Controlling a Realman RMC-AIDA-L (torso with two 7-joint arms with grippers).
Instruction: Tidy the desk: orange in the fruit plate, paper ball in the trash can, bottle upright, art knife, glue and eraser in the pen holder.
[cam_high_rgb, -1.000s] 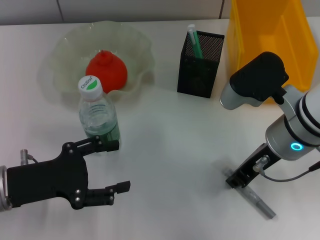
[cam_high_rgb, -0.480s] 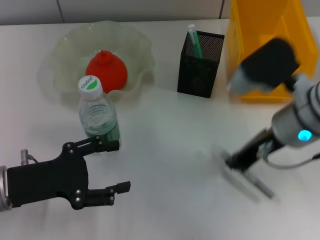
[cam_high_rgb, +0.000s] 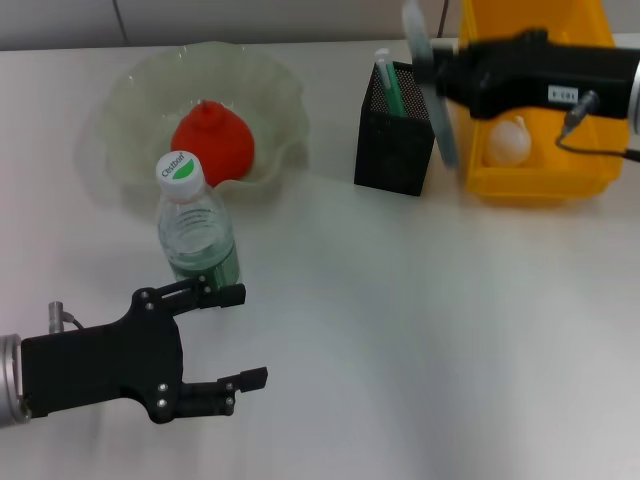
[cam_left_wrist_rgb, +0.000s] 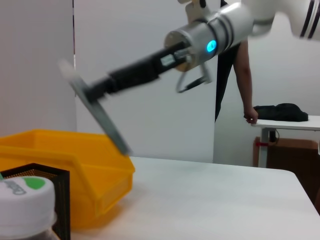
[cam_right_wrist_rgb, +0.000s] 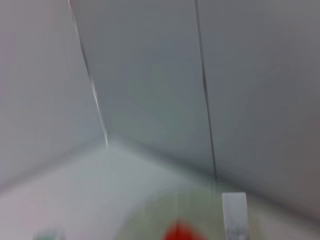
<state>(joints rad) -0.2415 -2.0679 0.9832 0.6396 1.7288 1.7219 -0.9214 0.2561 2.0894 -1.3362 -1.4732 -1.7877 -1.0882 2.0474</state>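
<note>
The right gripper (cam_high_rgb: 437, 85) is clamping the art knife (cam_high_rgb: 428, 80) above the pen holder (cam_high_rgb: 398, 130) (blade end hanging down). It needs tilting upright, centring over the mouth, then lowering before release. The left gripper (cam_high_rgb: 225, 335) is idling open beside the bottle (cam_high_rgb: 195, 225).

Head view: camera above the white desk (cam_high_rgb: 400, 330), looking forward and down, taking in the fruit plate (cam_high_rgb: 120, 110), bottle (cam_high_rgb: 195, 225), pen holder (cam_high_rgb: 395, 135) and trash can (cam_high_rgb: 560, 170). Left wrist view: low, near desk level, close behind the bottle's cap (cam_left_wrist_rgb: 25, 200), facing across to the pen holder (cam_left_wrist_rgb: 55, 197), trash can (cam_left_wrist_rgb: 70, 165) and right arm (cam_left_wrist_rgb: 200, 42), all shared with the head view. Right wrist view: raised, facing the wall (cam_right_wrist_rgb: 150, 75), blurred.
</note>
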